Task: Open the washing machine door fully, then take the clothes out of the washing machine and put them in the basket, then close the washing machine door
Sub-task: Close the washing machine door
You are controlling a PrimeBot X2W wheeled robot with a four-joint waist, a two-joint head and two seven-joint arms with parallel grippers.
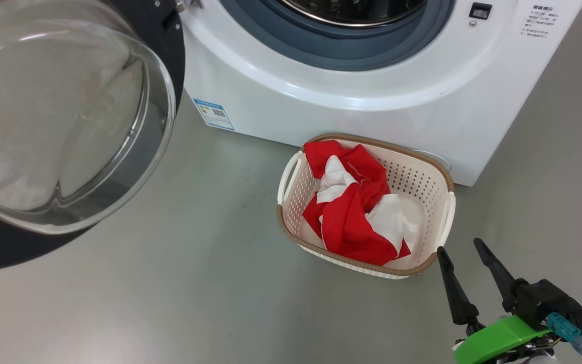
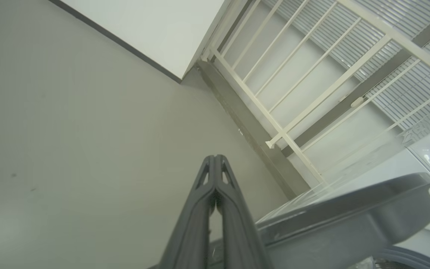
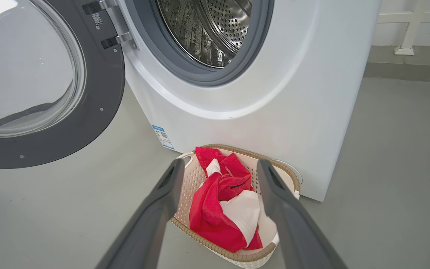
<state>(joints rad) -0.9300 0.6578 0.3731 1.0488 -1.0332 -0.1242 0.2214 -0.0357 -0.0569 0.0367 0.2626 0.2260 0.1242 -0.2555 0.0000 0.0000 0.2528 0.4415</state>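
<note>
Washing machine (image 1: 372, 101), white and front-loading, stands on the grey floor (image 1: 170, 283) with its mouth uncovered. Seen from the right wrist, the steel perforated drum (image 3: 215, 30) inside the grey rubber ring (image 3: 200, 74) holds no fabric in the part that is visible.

Next in size, the washing machine door (image 1: 63, 126) is swung wide open to the machine's left. It hangs from hinges at the left of the opening, and its bulging clear glass bowl faces the head camera inside the glossy black rim.

On the floor, the basket (image 1: 412, 177) sits close against the foot of the machine's front, below the opening and toward its right; whether the two touch I cannot tell. It is cream-white and perforated, with a brown woven-look rim. The clothes (image 1: 351, 212) lie crumpled inside it, red with white panels, and one red fold rises to the far rim.

Just beyond the basket's near right corner is the right gripper (image 1: 458, 246). Its jaws are spread wide and hold nothing. In the right wrist view they frame the basket and its load.

The left gripper (image 2: 215, 158) has its jaws pressed together on nothing, pointing toward bare floor, a white wall and a cream railing (image 2: 274, 93).

Smallest, a blue label (image 1: 213, 114) is stuck low on the machine's front left.
</note>
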